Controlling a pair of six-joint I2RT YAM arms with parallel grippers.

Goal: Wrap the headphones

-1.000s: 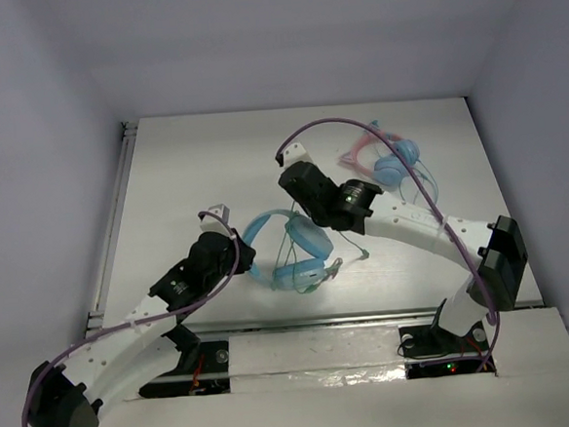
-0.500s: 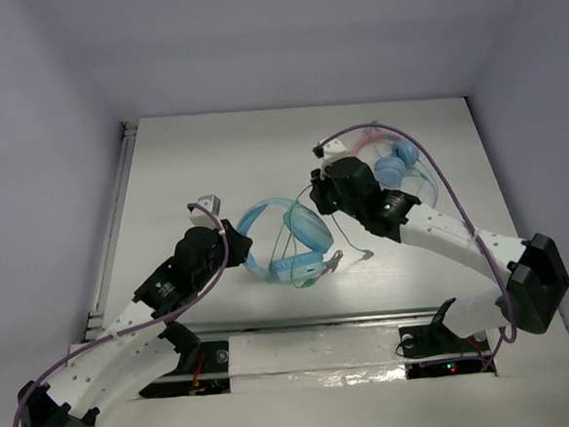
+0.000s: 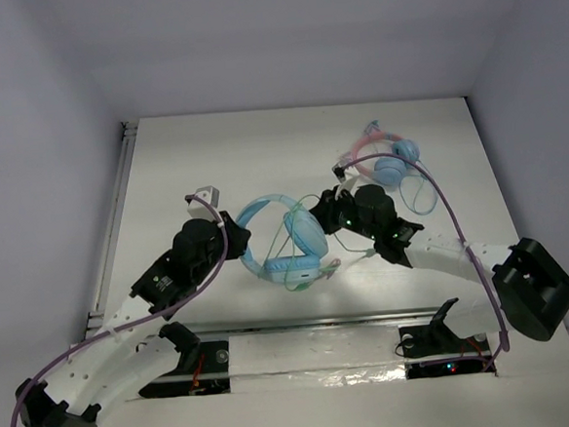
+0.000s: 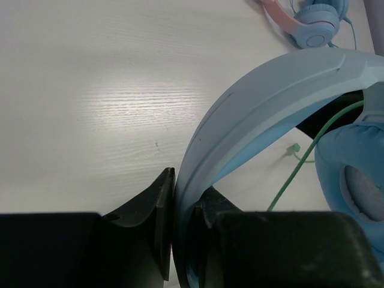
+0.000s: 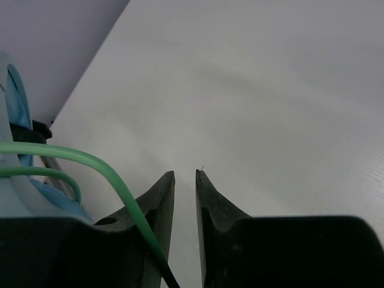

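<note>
The light-blue headphones (image 3: 301, 234) are held up above the table's middle, with the green cable (image 3: 288, 235) looped across their cups. My left gripper (image 3: 240, 248) is shut on the wide blue headband (image 4: 258, 96), which is pinched between its fingers (image 4: 187, 183). My right gripper (image 3: 321, 209) sits just right of the upper cup. Its jaws (image 5: 185, 174) are almost closed with a thin gap at the tips. The green cable (image 5: 90, 161) runs over its left finger down into the base of the jaws. The cable's plug (image 4: 294, 150) lies on the table.
A smaller pair with a pink headband and round blue cups (image 3: 390, 162) lies at the back right, close behind my right arm; it also shows in the left wrist view (image 4: 312, 18). White walls close the table in on three sides.
My right gripper swung from behind the headphones round to their right side and came lower, bringing the cable along. My left gripper, still on the headband, shifted the headphones slightly.
</note>
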